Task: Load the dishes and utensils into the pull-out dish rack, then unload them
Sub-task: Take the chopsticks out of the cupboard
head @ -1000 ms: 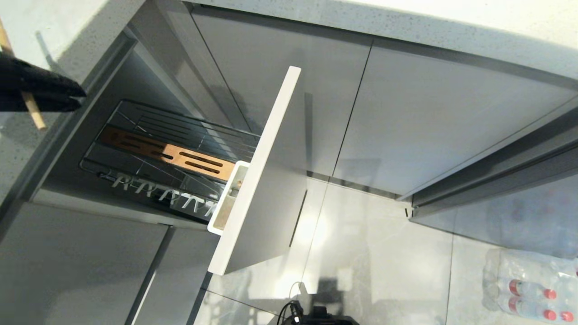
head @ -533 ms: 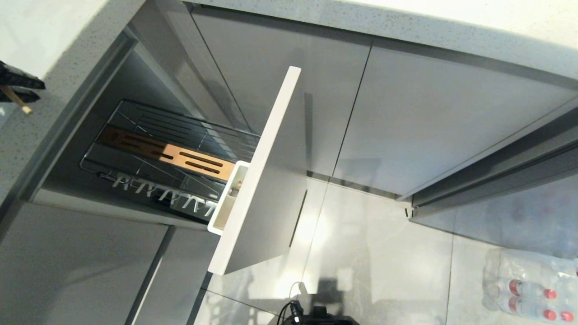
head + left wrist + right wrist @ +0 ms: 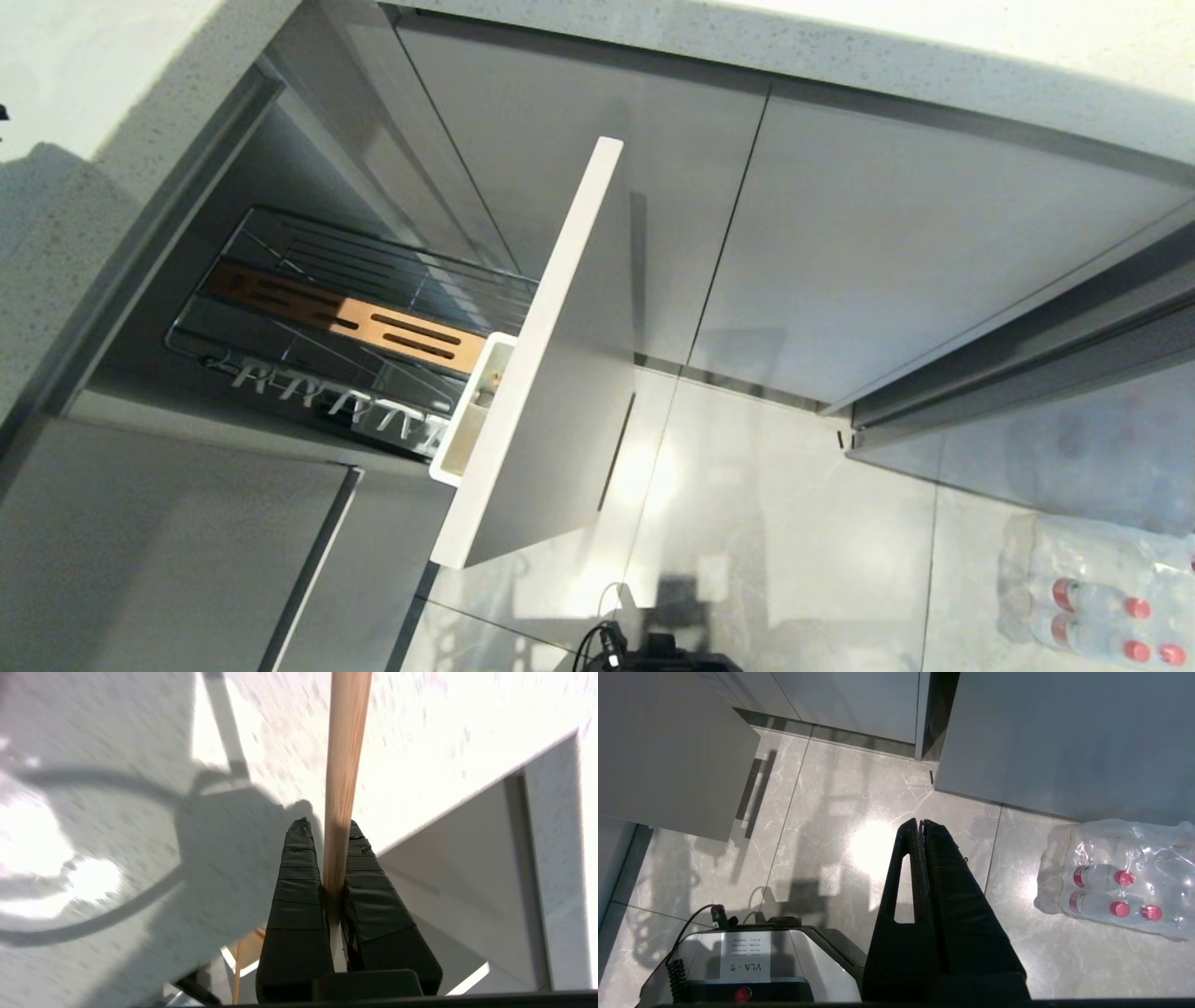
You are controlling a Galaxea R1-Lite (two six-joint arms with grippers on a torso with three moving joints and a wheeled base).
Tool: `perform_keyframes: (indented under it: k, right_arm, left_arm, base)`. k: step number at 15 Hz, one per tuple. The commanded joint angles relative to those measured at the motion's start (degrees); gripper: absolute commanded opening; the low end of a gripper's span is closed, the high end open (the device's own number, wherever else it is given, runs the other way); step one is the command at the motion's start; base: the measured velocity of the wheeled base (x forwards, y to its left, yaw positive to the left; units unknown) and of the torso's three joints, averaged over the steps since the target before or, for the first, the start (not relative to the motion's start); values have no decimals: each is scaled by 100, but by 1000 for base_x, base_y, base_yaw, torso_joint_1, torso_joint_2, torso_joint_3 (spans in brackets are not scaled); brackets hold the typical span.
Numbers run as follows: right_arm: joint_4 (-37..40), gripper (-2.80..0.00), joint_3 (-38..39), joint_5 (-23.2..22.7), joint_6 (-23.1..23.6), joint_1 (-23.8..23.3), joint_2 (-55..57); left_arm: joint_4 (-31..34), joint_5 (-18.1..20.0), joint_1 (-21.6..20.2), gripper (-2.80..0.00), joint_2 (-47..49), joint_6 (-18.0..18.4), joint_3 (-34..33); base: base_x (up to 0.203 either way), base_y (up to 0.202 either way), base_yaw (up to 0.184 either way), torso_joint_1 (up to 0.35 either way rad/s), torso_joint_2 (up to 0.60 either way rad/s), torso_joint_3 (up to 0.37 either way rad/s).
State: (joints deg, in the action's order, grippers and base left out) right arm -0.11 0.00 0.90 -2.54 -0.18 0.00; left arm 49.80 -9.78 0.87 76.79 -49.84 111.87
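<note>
My left gripper [image 3: 327, 823] is shut on a light wooden chopstick [image 3: 345, 756], which runs out past the fingertips over the speckled white countertop [image 3: 117, 812]. That gripper is off the left edge of the head view. The pull-out dish rack [image 3: 355, 308] stands pulled out below the counter. It shows a slotted wooden strip [image 3: 345, 319], a white pronged tray [image 3: 336, 406], a white utensil cup [image 3: 471, 415] and a pale front panel [image 3: 551, 355]. No plate or bowl stands in the part of it that shows. The dishes are out of view. My right gripper [image 3: 921, 821] hangs shut and empty over the floor.
Grey cabinet doors [image 3: 840, 233] run along under the counter edge [image 3: 840, 56]. A shrink-wrapped pack of water bottles [image 3: 1092, 588] lies on the tiled floor at the right. My own base [image 3: 752, 961] sits below the right gripper.
My left gripper has carried the chopstick leftward over the counter, out of the head view. The rack and the right arm have stayed where they were.
</note>
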Motion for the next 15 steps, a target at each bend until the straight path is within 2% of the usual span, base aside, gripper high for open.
perform_keyframes:
  k: [1,6,7,11,15]
  right_arm:
    - [2,-280,0,-2,-1,1,1]
    - [-6,-280,0,6,-1,1,0]
    - [-6,-280,0,2,-1,1,6]
    - [1,-280,0,-2,-8,1,0]
    - [-3,-280,0,1,-2,1,6]
  left_arm:
    - [0,521,-627,-280,9,0,26]
    - [69,1693,-1907,-280,26,45,29]
    - [79,1835,-2109,-280,30,44,28]
    - [78,2070,-2712,-280,112,21,-20]
    - [72,2145,-2985,-280,196,-8,-16]
  base:
    - [0,0,0,0,0,0]
    - [0,0,0,0,0,0]
    - [0,0,0,0,0,0]
    - [0,0,0,0,0,0]
    - [0,0,0,0,0,0]
